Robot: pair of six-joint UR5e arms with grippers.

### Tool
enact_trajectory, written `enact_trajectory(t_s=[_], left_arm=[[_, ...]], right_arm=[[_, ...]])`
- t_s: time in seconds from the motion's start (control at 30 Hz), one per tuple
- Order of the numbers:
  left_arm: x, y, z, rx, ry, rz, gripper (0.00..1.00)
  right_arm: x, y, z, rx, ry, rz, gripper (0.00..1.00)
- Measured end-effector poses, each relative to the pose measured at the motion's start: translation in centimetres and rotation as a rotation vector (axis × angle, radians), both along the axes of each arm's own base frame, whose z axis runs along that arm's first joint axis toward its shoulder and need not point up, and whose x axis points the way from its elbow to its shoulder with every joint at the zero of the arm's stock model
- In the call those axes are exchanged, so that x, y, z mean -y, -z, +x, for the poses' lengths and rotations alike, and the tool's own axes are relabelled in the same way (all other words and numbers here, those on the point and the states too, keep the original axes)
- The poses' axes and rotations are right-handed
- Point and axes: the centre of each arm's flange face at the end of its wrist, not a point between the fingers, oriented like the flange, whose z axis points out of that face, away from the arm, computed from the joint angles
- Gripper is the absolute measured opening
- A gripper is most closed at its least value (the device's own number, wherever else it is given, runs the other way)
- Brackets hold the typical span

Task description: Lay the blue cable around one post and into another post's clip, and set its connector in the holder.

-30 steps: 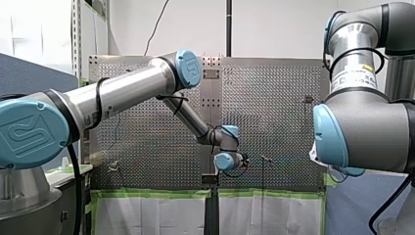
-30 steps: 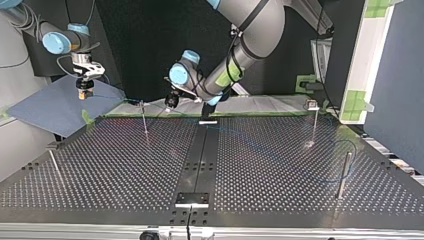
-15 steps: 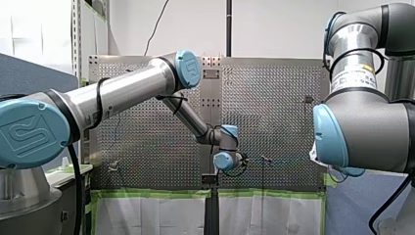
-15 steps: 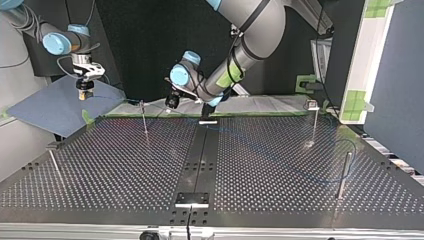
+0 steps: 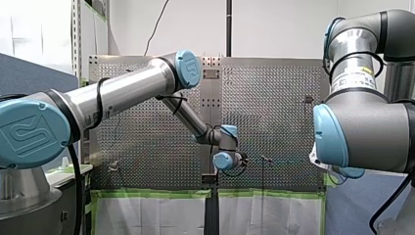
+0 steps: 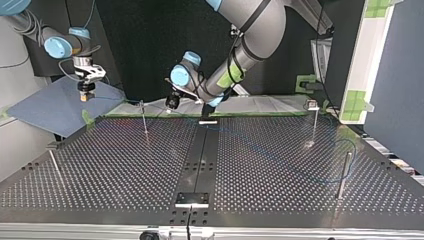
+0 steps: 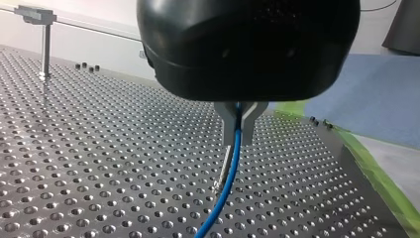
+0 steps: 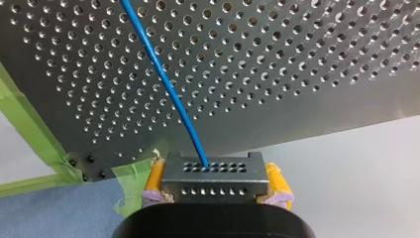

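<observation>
At left tool point(image 7: 240, 130): blue cable point(image 7: 235, 153) is clamped; post point(image 7: 224, 168) is seen just beside it.
At right tool point(image 8: 216, 184): connector point(image 8: 213, 171) is gripped (beyond the bench point(image 8: 297, 74) edge).

The thin blue cable point(image 8: 166, 82) is seen drawn straight over the perforated table point(image 8: 297, 59), its end entering a grey, hole-studded connector point(image 8: 215, 173) that is clamped in my yellow-padded right gripper point(image 8: 215, 184) beyond the table's edge. Farther along it is pinched by my left gripper point(image 7: 238, 135) and hangs to the table. There a faint curve is traced beside a plain upright post point(image 6: 344, 172) at the top view's right; whether the post is encircled cannot be told.
</observation>
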Motion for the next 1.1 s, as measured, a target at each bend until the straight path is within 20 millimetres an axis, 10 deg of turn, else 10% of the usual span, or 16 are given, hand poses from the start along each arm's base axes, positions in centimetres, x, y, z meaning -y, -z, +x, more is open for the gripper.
enact_trajectory(t_s=[0.83,1.1], left_arm=[[0.1,-0.1,0.0,-0.015,-0.001,-0.024,0.01],[-0.4,1.2,-1.1,-0.017,0.005,-0.010,0.44]], right_arm=[[0.7,0.0,0.4,0.002,-0.018,-0.002,0.17],[0.5,0.1,1.1,-0.002,-0.035,0.001,0.17]])
